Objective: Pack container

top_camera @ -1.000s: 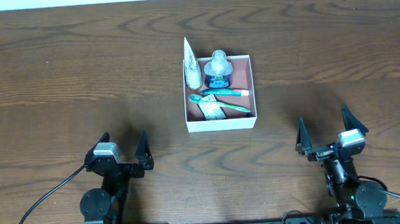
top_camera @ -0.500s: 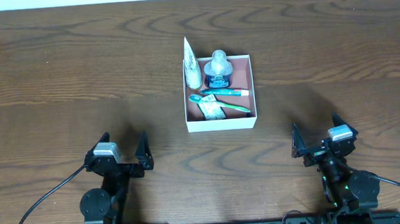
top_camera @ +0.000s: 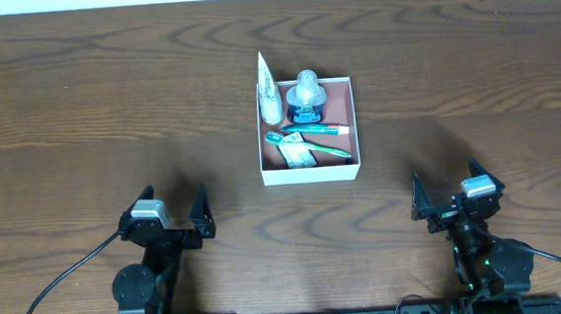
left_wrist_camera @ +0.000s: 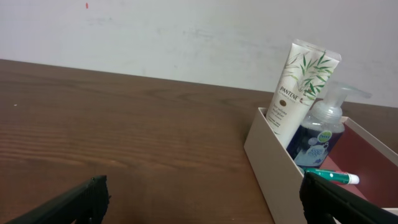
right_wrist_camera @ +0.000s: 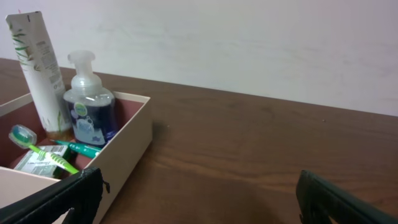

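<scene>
Since a second ago the right gripper [top_camera: 444, 173] has dropped toward the lower edge of the overhead frame and shifted a little toward centre, then barely moved in the last half second; the left gripper [top_camera: 174, 194] and everything in the container [top_camera: 311, 174] have stayed put. The container sits just above the centre of the overhead frame, square to the table [top_camera: 79, 112], with its reddish floor showing along the right side. In its upper left corner a white tube [top_camera: 269, 90] stands leaning on the left wall, its crimped end rising above the rim. Just beside it, against the upper wall, stands a clear pump bottle [top_camera: 307, 98] with dark blue liquid. Below the bottle a teal stick [top_camera: 315, 129] with a white tip lies across the floor. Below that, a green toothbrush [top_camera: 309, 145] lies slanted over a small packet [top_camera: 297, 154]. The front wall is white and bare. Well apart from the container, the left gripper rests at the lower left of the frame and the right gripper at the lower right. Both are spread wide and hold nothing. In each wrist view the dark fingertips [left_wrist_camera: 87, 194] [right_wrist_camera: 71, 194] sit at the bottom corners with bare wood and part of the container's side between them. The left wrist view has the container at the right edge, and the right wrist view has it at the left edge.
</scene>
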